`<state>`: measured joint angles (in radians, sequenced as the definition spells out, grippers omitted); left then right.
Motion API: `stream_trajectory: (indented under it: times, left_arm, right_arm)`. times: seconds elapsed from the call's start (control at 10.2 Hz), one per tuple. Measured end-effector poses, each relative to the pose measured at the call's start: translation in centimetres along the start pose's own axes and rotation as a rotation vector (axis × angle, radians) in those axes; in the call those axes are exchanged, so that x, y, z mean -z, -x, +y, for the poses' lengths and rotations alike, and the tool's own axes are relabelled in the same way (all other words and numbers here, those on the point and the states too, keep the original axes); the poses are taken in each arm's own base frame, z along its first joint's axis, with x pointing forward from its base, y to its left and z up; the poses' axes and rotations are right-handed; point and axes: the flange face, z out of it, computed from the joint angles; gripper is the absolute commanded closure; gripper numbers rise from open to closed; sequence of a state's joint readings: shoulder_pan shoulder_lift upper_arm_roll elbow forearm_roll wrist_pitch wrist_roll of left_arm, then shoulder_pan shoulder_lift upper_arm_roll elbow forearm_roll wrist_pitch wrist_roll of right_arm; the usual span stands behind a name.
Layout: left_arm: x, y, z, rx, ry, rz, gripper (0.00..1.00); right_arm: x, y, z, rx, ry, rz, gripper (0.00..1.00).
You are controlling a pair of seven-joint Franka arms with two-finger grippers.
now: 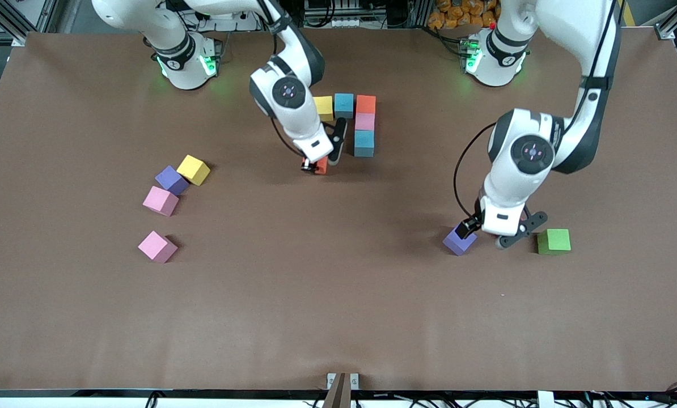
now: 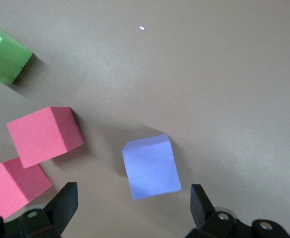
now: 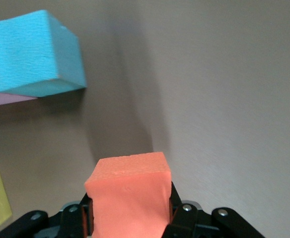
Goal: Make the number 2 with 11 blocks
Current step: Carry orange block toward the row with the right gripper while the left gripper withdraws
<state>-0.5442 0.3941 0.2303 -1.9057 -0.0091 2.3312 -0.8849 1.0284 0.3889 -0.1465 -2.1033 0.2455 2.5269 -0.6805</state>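
Nearest the camera: a lone pink cube (image 1: 157, 246) toward the right arm's end of the table (image 1: 338, 328).

The right arm (image 1: 287, 93) reaches to the middle of the table. The left arm (image 1: 528, 153) reaches down toward its own end.

The number 2 (image 1: 352, 122) is only partly built, with five cubes laid, and sits close to the robot bases. Its top row is a yellow cube (image 1: 323, 107), a light blue cube (image 1: 344, 104) and an orange corner cube (image 1: 365, 104), with small gaps between them. A pink cube (image 1: 364, 121) and a second light blue cube (image 1: 364, 143) run from the corner toward the camera.

The right gripper (image 1: 316, 165) has its fingers clenched on an orange cube (image 3: 130, 193). It holds the cube low over the table, near that second light blue cube but apart from it.

The left gripper (image 1: 483, 235) has its fingers spread and empty, well above a purple cube (image 2: 152, 166), and is not yet gripping it. Two red cubes (image 2: 43, 134) lie just beside it, showing only in the left wrist view. The green cube (image 1: 554, 241) is near, apart from the rest.

A loose cluster lies toward the right arm's end: a spare yellow cube (image 1: 193, 169), a spare purple cube (image 1: 172, 179) and a spare pink cube (image 1: 160, 200).

Step in hand, as I judge it: placing the sixth cube to start the middle bar. Less than half the digit is done.

Next move:
- Bring the orange cube into line with the second light blue cube.
- Keep it square and flush so it does not nudge the laid cubes.
- Release it.

The left fingers must still come down before closing on the purple cube.
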Motion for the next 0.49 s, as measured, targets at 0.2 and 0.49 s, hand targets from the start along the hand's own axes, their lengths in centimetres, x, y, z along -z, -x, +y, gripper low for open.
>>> stream_trajectory:
  times: [0.2,0.49]
  left_arm:
    - [-1.9,-0.8,1.6,0.047,-0.002,-0.047,0.00]
    - [-5.0,-1.4,1.7,0.067,-0.040,-0.072,0.00]
  right_arm:
    - [-0.9,-0.6,-2.6,0.037,0.008,0.005,1.00]
    - [-1.1,-1.7,-4.9,0.030,0.021,0.025,1.00]
